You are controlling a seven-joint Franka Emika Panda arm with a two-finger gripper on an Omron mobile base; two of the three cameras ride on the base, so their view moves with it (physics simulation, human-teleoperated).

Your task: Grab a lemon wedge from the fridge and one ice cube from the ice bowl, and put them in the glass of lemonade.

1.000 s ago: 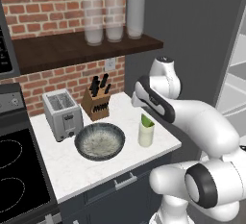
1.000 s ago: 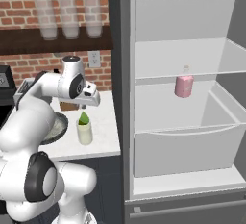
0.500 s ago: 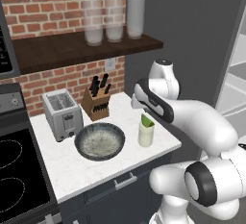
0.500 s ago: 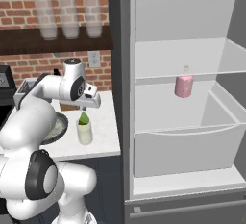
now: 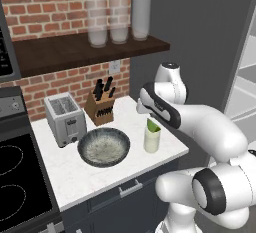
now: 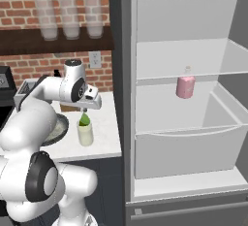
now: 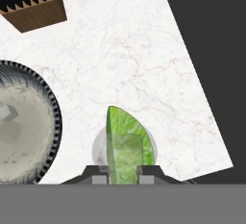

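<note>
My gripper (image 7: 122, 172) is shut on a clear ice cube, above the lemon wedge (image 7: 126, 143), a bright green crescent that stands upright below the two fingertips. Directly beneath it sits the glass of lemonade (image 7: 98, 148), whose rim shows around the wedge. From the sides, the wedge (image 5: 152, 125) (image 6: 85, 119) pokes out of the top of the glass (image 5: 151, 141) (image 6: 85, 134), with the gripper (image 6: 84, 111) just above it. The ice bowl (image 5: 103, 147) (image 7: 21, 129) lies on the counter left of the glass. The fridge (image 6: 184, 26) stands open to the right.
A silver toaster (image 5: 64, 118) and a knife block (image 5: 100, 108) stand behind the bowl. Three tall frosted glasses (image 5: 117, 22) are on the shelf above. A pink bottle (image 6: 185, 85) is on a fridge shelf. The counter edge (image 7: 202, 98) runs close to the glass; a stove (image 5: 15, 187) is at left.
The hand has dipped slightly toward the glass, holding the ice cube. Nothing else has moved.
</note>
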